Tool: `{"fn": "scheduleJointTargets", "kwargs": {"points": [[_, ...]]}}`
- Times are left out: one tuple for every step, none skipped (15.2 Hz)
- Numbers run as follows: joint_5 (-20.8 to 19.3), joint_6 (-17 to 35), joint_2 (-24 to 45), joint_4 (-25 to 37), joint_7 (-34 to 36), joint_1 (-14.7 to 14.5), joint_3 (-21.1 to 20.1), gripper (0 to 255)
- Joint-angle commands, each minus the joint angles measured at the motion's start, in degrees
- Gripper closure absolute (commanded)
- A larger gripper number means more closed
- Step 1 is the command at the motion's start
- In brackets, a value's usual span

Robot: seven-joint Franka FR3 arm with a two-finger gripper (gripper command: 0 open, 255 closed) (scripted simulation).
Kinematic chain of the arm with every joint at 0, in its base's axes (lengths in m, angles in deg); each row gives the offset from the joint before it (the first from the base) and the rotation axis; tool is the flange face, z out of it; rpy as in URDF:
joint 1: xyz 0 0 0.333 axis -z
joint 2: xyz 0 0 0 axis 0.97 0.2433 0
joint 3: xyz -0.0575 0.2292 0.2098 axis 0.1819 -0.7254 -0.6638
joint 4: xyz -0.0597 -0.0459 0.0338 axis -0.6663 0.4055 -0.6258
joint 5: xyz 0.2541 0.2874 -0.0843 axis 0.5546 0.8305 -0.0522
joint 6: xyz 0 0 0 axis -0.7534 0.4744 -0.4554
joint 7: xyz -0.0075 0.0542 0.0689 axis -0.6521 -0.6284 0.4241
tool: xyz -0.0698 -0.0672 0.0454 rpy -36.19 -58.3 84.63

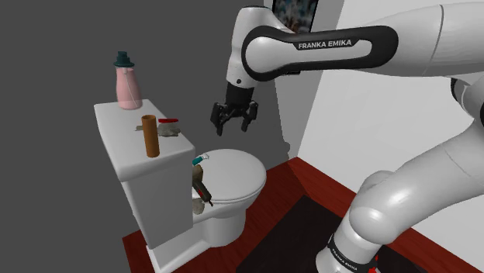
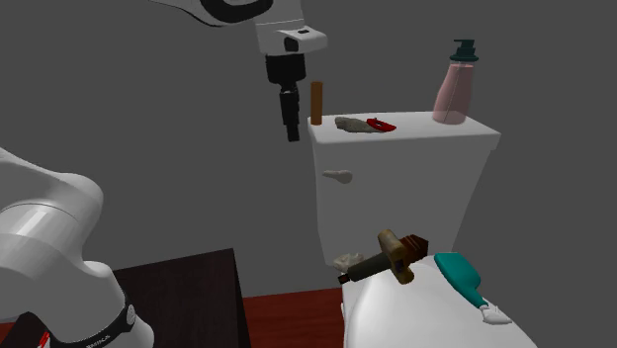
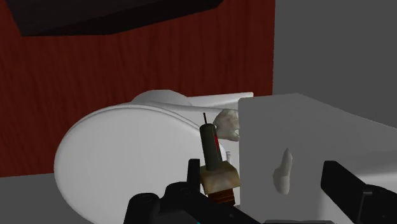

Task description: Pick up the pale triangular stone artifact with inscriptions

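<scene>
Gripper (image 1: 233, 124) hangs above the toilet lid (image 1: 236, 174), fingers well apart, holding nothing, touching nothing. On the lid lie a dark-handled tool (image 3: 213, 156) and a teal brush (image 2: 463, 277). Pale stone (image 3: 227, 123) sits just past the tool's thin end, against the tank (image 3: 305, 127). In the second exterior view it is at 5 o'clock from the gripper. Its long axis and pointing: cannot tell. Pink bottle (image 2: 453, 94) stands upright on the tank top, contents unseen.

"FRANKA EMIKA" is read in white capitals on the dark band (image 1: 326, 44) of the arm's (image 1: 434, 35) upper link, in the shoulder view. Small white lettering is seen on the base ring (image 1: 347, 256), also reading "FRANKA EMIKA".
</scene>
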Motion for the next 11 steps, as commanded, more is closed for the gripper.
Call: {"fn": "scheduleJointTargets", "kwargs": {"points": [[-0.61, 0.79, 3.96, 3.46, 3.75, 0.24, -2.21, 0], [-1.15, 1.14, 6.07, 5.31, 5.51, 0.4, -3.21, 0], [-1.8, 1.42, 8.22, 7.24, 7.29, 0.55, -4.18, 0], [-2.55, 1.62, 10.42, 9.26, 9.1, 0.69, -5.13, 0], [-3.42, 1.75, 12.67, 11.36, 10.94, 0.79, -6.05, 0], [-4.41, 1.8, 14.97, 13.56, 12.8, 0.81, -6.9, 0], [-5.5, 1.76, 17.33, 15.85, 14.68, 0.77, -7.7, 0], [-6.68, 1.62, 19.74, 18.25, 16.56, 0.64, -8.45, 0], [-7.96, 1.39, 22.21, 20.76, 18.45, 0.43, -9.12, 0], [-9.32, 1.04, 24.74, 23.38, 20.32, 0.1, -9.71, 0], [-10.74, 0.59, 27.32, 26.14, 22.16, -0.33, -10.21, 0]]}}
